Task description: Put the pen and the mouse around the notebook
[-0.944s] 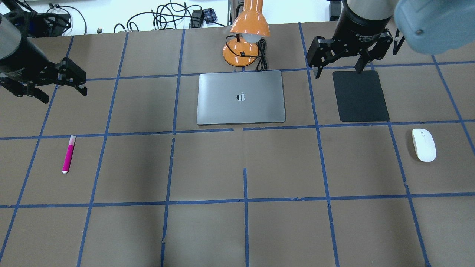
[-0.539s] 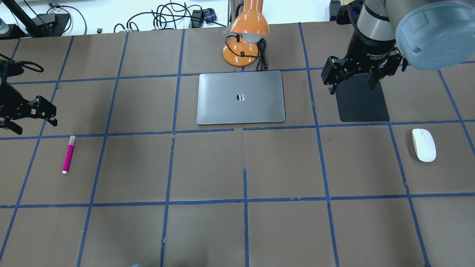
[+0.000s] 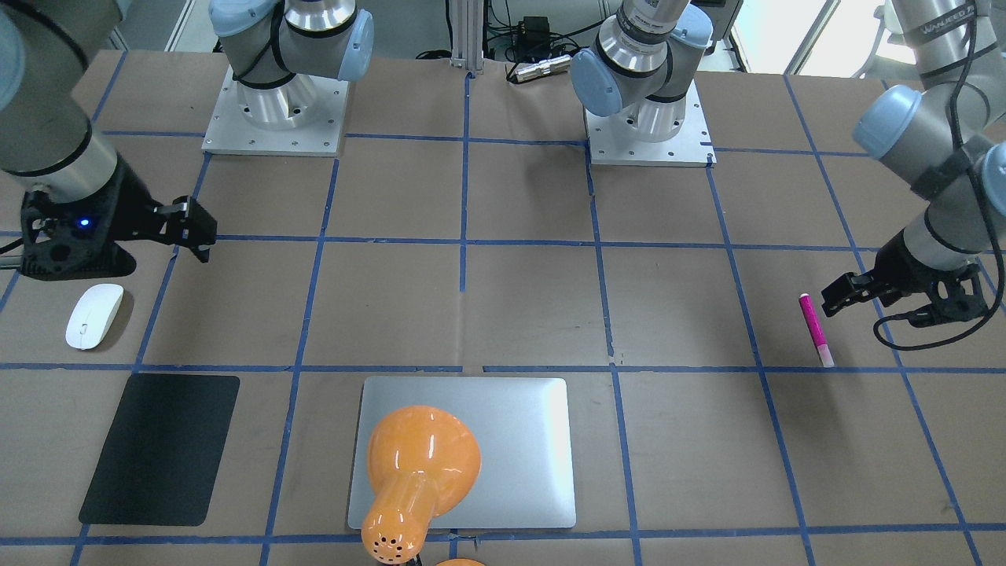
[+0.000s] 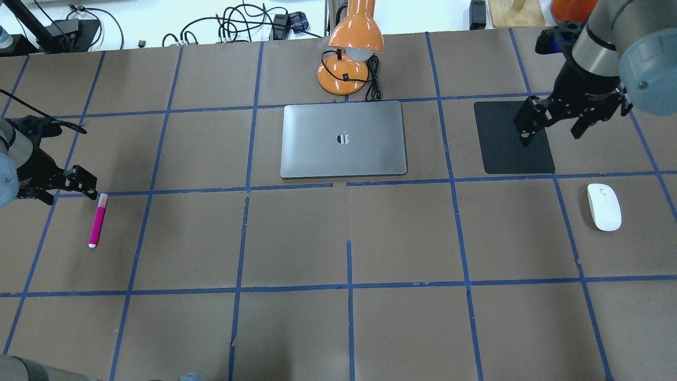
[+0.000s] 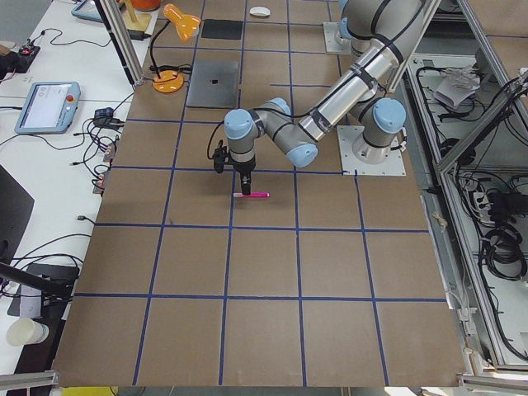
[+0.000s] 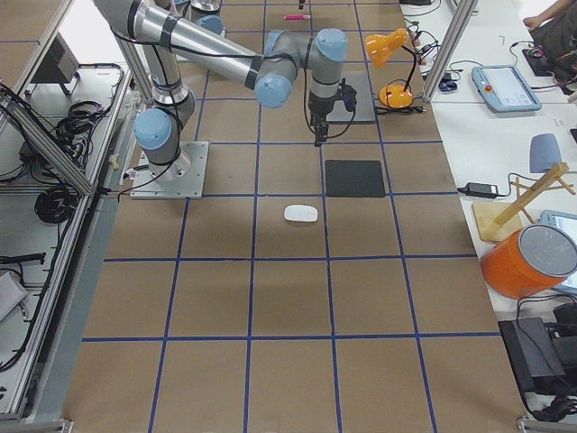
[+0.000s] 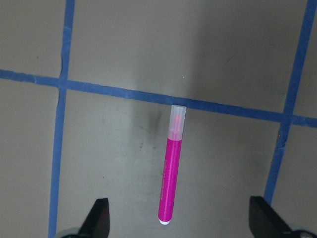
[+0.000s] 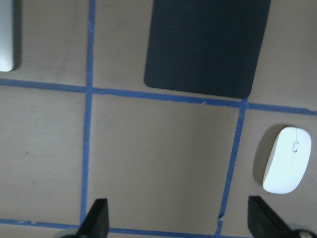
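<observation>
The magenta pen lies on the left of the table, pale cap end pointing away from the robot. My left gripper hovers open just beyond that cap end; in the left wrist view the pen lies between the spread fingertips. The white mouse rests at the far right. My right gripper hangs open above the bare table in front of the black pad, left of the mouse. The silver notebook lies flat at the table's centre back.
An orange desk lamp stands right behind the notebook, its cord beside it. A black pad lies to the notebook's right. Cables lie past the table's far edge. Both arm bases stand on the robot's side.
The left gripper has come nearer and lower, from far behind the pen to just by its cap end. The right gripper has swung right, closer to the mouse.
</observation>
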